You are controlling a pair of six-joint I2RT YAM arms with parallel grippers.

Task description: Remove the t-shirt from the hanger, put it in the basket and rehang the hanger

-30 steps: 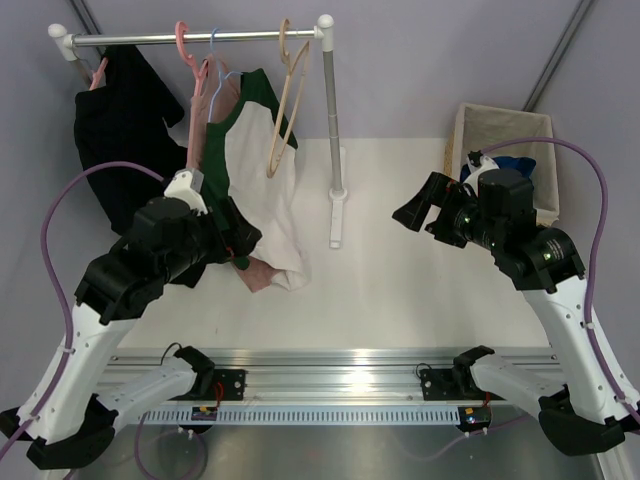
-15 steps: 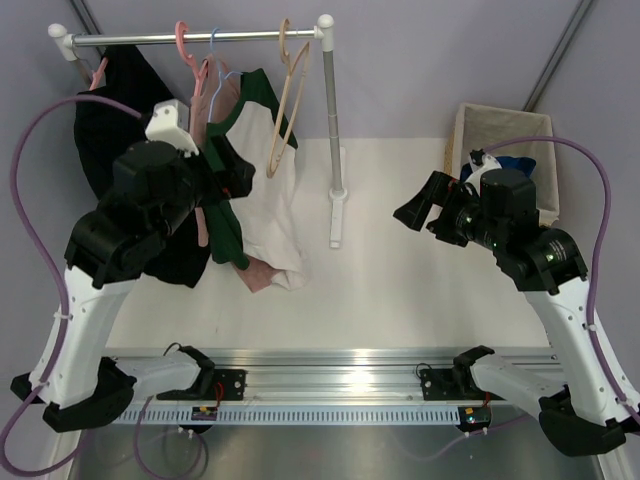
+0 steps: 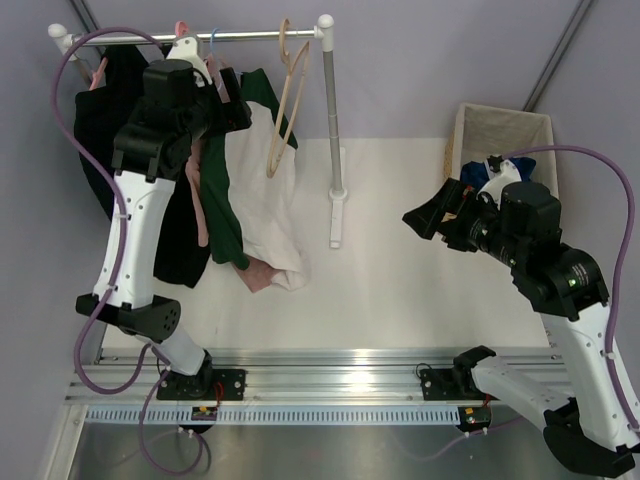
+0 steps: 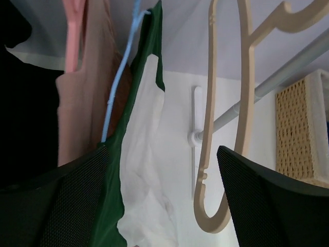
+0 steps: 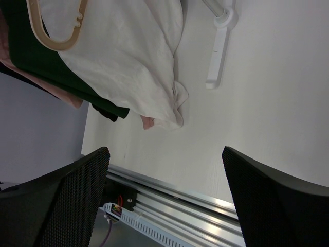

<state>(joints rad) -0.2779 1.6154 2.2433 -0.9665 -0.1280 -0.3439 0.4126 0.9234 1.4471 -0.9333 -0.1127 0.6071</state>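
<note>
At 11 o'clock the left hand (image 3: pixel 232 112) sits high by the rail (image 3: pixel 250 36), its fingers wide with nothing between them, just beside the t-shirt (image 3: pixel 262 190). The t-shirt hangs on the blue hanger (image 4: pixel 121 77), its lower end bunched on the counter (image 3: pixel 400 270). At 3 o'clock the right hand (image 3: pixel 425 215) hovers wide and empty.

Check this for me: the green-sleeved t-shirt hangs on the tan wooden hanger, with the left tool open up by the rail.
Wrong hanger. The t-shirt hangs on the light-blue wire hanger; the tan wooden hanger beside it is bare, as the left wrist view shows. The left tool is open up by the rail.
</note>
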